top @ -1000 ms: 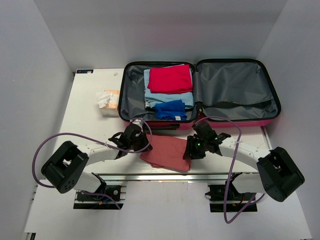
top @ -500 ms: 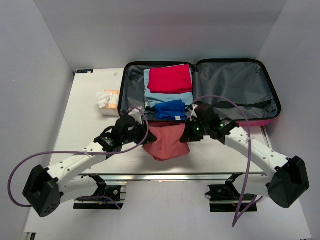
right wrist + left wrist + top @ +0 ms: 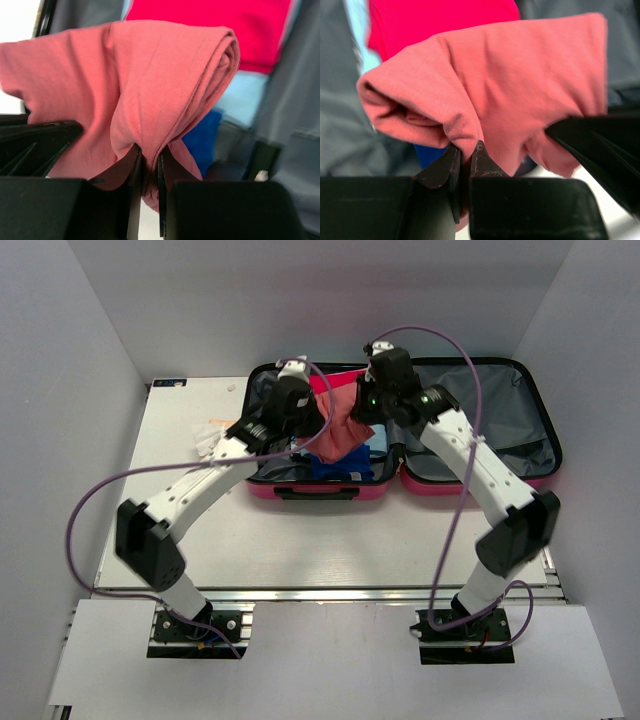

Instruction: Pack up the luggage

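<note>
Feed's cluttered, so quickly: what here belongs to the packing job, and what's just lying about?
Job: luggage, salmon garment held by left hand and right hand, folded clothes inside.
Lying about: small packet on the table beside the luggage.

Salmon garment (image 3: 520, 90): matt cloth, fine ribbed knit, soft folds.
Left gripper (image 3: 466, 150), right gripper (image 3: 148, 152): black plastic, smooth, dull sheen.
Luggage (image 3: 440, 486): hard pink shell, glossy; rim trim black, matt.
Lining (image 3: 480, 410): grey woven fabric, faint sheen, creased.
Red garment (image 3: 435, 20), blue garment (image 3: 345, 465): matt cloth.
Table (image 3: 180, 490): white, smooth, matt.
Left arm (image 3: 195, 492): white plastic casing, smooth, slight gloss.
</note>
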You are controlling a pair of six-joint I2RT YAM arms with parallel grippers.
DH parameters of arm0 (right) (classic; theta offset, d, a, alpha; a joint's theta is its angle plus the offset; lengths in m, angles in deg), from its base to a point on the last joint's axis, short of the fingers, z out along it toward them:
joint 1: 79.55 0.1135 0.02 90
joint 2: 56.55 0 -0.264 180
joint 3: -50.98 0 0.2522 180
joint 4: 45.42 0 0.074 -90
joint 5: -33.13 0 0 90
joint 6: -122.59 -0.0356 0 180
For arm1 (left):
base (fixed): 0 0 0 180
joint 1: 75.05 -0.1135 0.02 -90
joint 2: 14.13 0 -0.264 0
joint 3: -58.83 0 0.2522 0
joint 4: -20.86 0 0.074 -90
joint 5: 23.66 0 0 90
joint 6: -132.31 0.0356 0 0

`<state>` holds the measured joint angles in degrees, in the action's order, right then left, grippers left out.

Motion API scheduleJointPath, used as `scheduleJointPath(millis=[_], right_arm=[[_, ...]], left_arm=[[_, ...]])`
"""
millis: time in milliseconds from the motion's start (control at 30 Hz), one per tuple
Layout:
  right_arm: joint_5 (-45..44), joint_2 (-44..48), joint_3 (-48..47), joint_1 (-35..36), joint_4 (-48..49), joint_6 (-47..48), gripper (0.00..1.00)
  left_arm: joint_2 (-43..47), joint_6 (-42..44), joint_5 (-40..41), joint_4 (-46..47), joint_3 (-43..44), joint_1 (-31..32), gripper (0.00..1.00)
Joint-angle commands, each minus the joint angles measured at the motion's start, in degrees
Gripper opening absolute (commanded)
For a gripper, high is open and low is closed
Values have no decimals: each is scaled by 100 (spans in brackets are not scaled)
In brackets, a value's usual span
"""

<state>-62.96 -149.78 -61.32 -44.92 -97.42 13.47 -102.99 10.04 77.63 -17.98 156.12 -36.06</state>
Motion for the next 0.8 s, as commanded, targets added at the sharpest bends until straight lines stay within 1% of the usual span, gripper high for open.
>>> scheduleJointPath(millis=[0,33,100,133,200,233,267,333,467,567,633,733,767], right_arm=[[-403,-642,-1354,-360,-147,250,0],[-376,-1061,-1648,-474,-227,302,0],[-297,-1407,-2358,-589,-429,320,0],[-262,-1661,-2519,-772,-456,338,0],[-139,-1812,-2644,-931,-343,426,0],[-69,-1917,-2653,-1045,-168,435,0],[115,-1970,-2635,-1116,-88,452,0],[353,-2154,-2644,-1300,52,461,0],[889,-2445,-2582,-1468,343,531,0],[872,-2691,-2652,-1573,668,602,0],[916,-2918,-2827,-1679,695,584,0],[1197,-3131,-2811,-1793,817,575,0],[1302,-3166,-2680,-1802,1009,593,0]], left_arm=[[-857,378,638,-445,1040,-224,0],[-1070,440,629,-419,1513,-285,0],[-1466,546,436,-410,1998,-514,0],[-1877,573,331,-427,2488,-584,0],[-2265,616,163,-629,2983,-759,0],[-2598,626,120,-725,3194,-760,0],[-2732,660,-11,-752,3475,-839,0],[-2969,661,-170,-718,3609,-919,0],[-3207,696,-381,-489,3539,-1138,0],[-3461,740,-426,-305,3548,-1270,0],[-3585,784,-557,-86,3583,-1322,0],[-3752,889,-619,152,3600,-1385,0],[-3805,898,-628,187,3627,-1454,0]])
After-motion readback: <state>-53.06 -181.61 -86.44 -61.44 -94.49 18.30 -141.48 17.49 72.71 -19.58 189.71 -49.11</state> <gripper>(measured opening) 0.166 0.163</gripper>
